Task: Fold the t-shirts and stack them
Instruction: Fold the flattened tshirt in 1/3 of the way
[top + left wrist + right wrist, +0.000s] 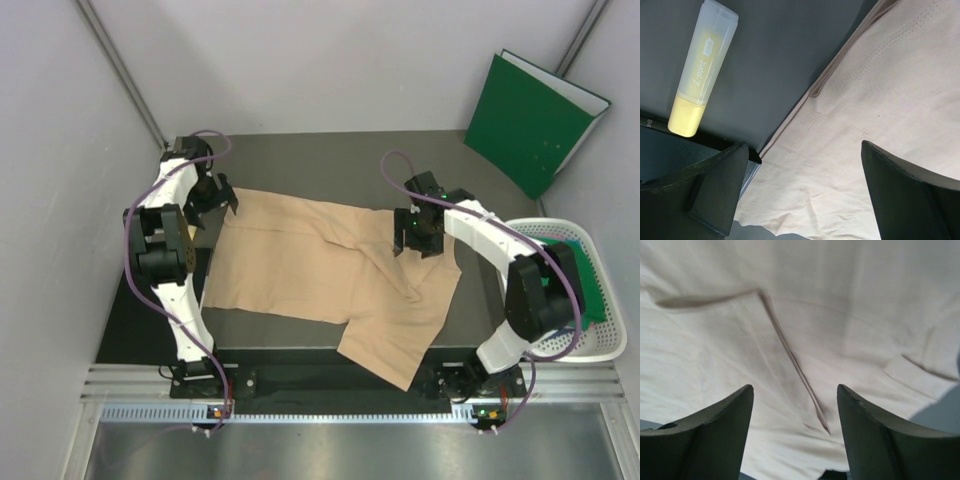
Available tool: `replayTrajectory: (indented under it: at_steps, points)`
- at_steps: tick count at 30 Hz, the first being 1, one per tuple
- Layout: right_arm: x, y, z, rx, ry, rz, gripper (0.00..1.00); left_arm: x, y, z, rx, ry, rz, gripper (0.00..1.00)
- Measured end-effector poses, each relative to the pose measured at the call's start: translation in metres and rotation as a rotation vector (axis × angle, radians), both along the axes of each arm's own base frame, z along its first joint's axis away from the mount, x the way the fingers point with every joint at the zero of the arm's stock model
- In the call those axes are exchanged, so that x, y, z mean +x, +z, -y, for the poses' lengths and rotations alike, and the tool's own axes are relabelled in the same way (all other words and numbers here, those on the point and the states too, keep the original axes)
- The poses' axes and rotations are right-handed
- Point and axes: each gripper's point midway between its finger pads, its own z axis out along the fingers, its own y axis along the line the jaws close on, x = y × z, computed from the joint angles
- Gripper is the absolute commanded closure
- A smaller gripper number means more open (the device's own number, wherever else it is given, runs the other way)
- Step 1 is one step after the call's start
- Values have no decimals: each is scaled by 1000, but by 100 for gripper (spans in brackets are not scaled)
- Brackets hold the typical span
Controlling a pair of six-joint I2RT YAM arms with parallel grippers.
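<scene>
Shirt: one peach-beige t-shirt [320,275] lies spread on the dark table [320,160]. It is rumpled, and its near right part hangs toward the front edge.
Left claw: the left gripper [222,198] is at the shirt's far left corner with its fingers wide apart and nothing between them. One finger is over bare table, the other over the stitched hem.
Right claw: the right gripper [415,235] is over the shirt's far right part, fingers apart on either side of a long crease and pinching nothing. Whether the tips touch the cloth I cannot tell.
Pen: a yellow marker [699,70] lies on the table near the shirt's left edge, clear of it.
Folder: a green folder [530,120] leans upright at the far right.
Basket: a white basket [600,350] sits beside the right arm with something dark green inside.
</scene>
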Motion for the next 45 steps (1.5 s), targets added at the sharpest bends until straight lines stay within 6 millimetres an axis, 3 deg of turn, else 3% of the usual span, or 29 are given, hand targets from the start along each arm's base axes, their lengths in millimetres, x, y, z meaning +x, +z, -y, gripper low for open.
replayTrajectory:
  at_steps: [6, 12, 18, 19, 20, 21, 23, 24, 31, 37, 38, 40, 41, 43, 45]
  points:
    - [27, -27, -24, 70, 23, 12, 36, 1, 8, 2, -7, -4, 21, 2]
    - [53, -33, -43, 125, 41, 45, 44, 0, 13, 3, -12, -9, 33, 2]
    - [57, -58, -54, 136, 60, 2, 50, -4, 9, 3, -13, -12, 17, 2]
    - [59, -56, -56, 143, 61, 9, 55, -5, 8, 3, -13, -13, 16, 2]
    - [60, -55, -57, 145, 62, 12, 73, -5, 8, 3, -13, -15, 15, 2]
    - [60, -56, -58, 144, 64, 11, 83, -5, 8, 3, -13, -16, 15, 2]
    - [59, -58, -59, 142, 70, 6, 98, -5, 8, 3, -12, -18, 15, 2]
    - [57, -58, -60, 142, 71, 2, 100, -5, 8, 3, -12, -19, 15, 2]
    - [51, -51, -63, 135, 85, -11, 100, -6, 7, 3, -11, -22, 11, 2]
    - [35, -18, -88, 154, 160, 12, 97, -7, 6, 3, -11, -22, 9, 2]
    - [30, -13, -94, 161, 180, 9, 83, -7, 6, 3, -11, -22, 9, 2]
    - [16, -7, -105, 176, 227, -6, 70, -7, 6, 3, -11, -22, 9, 2]
    - [10, -6, -110, 182, 241, -19, 59, -7, 6, 3, -11, -22, 9, 2]
    - [-6, -7, -115, 175, 280, -55, 47, -7, 6, 3, -11, -22, 9, 2]
    - [-14, -8, -112, 153, 294, -73, 44, -6, 6, 3, -11, -22, 10, 2]
